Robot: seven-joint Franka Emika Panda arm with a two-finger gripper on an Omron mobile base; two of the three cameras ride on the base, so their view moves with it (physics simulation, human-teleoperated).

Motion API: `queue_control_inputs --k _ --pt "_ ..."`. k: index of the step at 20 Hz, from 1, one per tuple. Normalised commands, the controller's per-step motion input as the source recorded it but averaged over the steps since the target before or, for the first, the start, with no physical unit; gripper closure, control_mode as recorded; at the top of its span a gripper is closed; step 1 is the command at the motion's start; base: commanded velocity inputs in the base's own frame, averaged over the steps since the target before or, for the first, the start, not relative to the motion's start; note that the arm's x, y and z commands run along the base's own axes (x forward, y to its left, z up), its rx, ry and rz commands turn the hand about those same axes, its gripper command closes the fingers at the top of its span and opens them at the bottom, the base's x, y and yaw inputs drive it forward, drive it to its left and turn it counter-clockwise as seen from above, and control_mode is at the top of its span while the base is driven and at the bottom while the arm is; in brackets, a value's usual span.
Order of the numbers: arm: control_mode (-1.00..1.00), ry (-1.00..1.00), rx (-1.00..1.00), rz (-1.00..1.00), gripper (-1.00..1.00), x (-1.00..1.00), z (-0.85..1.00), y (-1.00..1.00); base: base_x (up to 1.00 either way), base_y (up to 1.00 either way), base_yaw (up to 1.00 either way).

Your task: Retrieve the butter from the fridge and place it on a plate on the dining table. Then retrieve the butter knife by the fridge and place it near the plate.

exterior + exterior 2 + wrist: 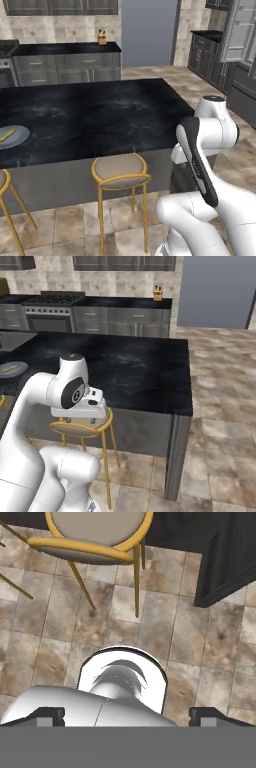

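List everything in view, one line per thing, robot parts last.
dining table: one, black white-veined top, grey sides, centre of both base views.
plate: one, pale grey-blue, on the table top at its left end.
butter: one, yellow stick, lying on the plate.
stools: two in the left base view, tan seats, yellow frames, at the table's near side.
wall cabinets: one run, dark grey, black-topped, along the back wall.
stove: one, grey, in that run.
knife block: one, tan, on the back counter.
fridge: one, grey, far right of the left base view.
floor: tan tiles.
gripper: one, dark tips, open, empty, pointing at the floor.
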Motion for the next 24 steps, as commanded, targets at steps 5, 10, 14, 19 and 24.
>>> queue_control_inputs --k 5,10,14,19,24 --pt "1.00 0.00 0.00 0.00 -1.00 0.00 0.00 0.00 0.00 -1.00 0.00" --pt "1.00 0.00 0.00 0.00 -1.00 0.00 0.00 0.00 0.00 -1.00 0.00" --pt "1.00 0.00 0.00 0.00 -1.00 0.00 0.00 0.00 0.00 -1.00 0.00" --pt "1.00 0.00 0.00 0.00 -1.00 0.00 0.00 0.00 0.00 -1.00 0.00" --pt "1.00 0.00 0.00 0.00 -1.00 0.00 0.00 0.00 0.00 -1.00 0.00"
